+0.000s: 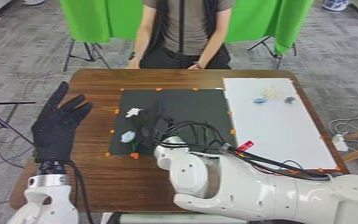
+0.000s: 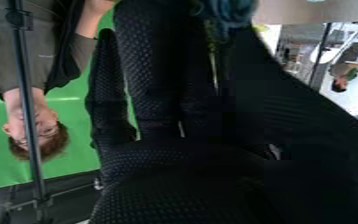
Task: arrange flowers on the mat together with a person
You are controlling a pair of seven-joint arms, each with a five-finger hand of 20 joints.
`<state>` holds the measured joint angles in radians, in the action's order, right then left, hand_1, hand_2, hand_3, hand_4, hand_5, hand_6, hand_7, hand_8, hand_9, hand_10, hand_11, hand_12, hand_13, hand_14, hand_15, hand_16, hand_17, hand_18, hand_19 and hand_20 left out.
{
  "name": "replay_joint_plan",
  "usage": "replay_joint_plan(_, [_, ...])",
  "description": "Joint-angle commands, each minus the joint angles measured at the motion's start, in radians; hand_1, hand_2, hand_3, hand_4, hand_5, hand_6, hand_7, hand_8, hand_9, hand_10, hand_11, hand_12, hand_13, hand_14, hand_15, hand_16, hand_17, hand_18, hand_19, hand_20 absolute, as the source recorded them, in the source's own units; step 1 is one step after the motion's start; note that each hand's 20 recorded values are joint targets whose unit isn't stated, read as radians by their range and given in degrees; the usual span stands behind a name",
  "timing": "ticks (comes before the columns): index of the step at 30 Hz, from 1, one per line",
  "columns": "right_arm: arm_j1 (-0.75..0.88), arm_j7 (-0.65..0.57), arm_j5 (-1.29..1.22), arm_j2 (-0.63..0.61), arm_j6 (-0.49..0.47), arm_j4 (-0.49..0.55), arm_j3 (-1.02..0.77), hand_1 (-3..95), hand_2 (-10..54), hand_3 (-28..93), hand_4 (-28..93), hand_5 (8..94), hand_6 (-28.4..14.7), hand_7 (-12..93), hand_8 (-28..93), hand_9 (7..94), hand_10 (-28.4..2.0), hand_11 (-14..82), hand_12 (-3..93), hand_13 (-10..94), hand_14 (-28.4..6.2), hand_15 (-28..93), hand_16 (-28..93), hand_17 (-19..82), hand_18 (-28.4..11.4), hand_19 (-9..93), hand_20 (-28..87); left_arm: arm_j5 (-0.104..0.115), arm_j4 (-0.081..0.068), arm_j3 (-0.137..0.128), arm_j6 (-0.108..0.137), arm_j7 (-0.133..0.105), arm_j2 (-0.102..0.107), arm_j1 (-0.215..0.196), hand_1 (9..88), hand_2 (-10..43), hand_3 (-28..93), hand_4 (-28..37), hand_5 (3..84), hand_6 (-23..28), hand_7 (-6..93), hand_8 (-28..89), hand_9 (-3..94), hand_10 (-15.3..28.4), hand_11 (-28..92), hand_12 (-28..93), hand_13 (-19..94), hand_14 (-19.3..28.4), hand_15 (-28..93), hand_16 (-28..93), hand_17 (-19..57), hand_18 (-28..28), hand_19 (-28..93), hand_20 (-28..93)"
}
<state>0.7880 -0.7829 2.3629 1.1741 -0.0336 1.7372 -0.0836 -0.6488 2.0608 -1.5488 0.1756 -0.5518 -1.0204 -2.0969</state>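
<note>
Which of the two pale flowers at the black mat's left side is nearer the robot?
The light-blue flower, close to the near left corner of the black mat. The white flower lies farther up that same side.

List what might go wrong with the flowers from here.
The blue flower is pinched in the right robot hand; its thin stem might slip or twist on release. On the black mat, the white flower is near that robot hand and could get nudged. Cables loop beside the right arm over the mat and may brush the flowers as it moves.
</note>
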Motion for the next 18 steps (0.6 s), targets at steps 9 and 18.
replay_joint_plan(9, [-0.045,-0.059,0.083,0.01,0.158,-0.049,0.07,62.3,-9.5,59,-28,65.4,2.1,17,-13,79.5,-8.0,14.8,36.4,65,-3.8,59,30,23,-16.4,65,28,-0.011,-0.003,0.009,-0.012,0.014,-0.007,0.002,23.2,8.7,76,-25.0,33.3,5.9,11.9,-9,38.2,18.2,25,11,31,24.1,48,-8,-2.9,25.4,67,0])
replay_joint_plan(18, [-0.066,-0.079,0.074,0.005,0.203,-0.038,0.081,54.6,-9.5,63,-28,60.8,0.5,17,-15,70.2,-12.1,25.3,24.9,61,-8.7,66,22,22,-20.5,68,28,-0.019,-0.013,0.014,-0.025,0.028,-0.014,0.018,23.5,8.4,76,-24.6,33.4,6.0,11.9,-9,38.2,18.3,24,11,31,24.1,48,-8,-3.0,25.4,67,0])
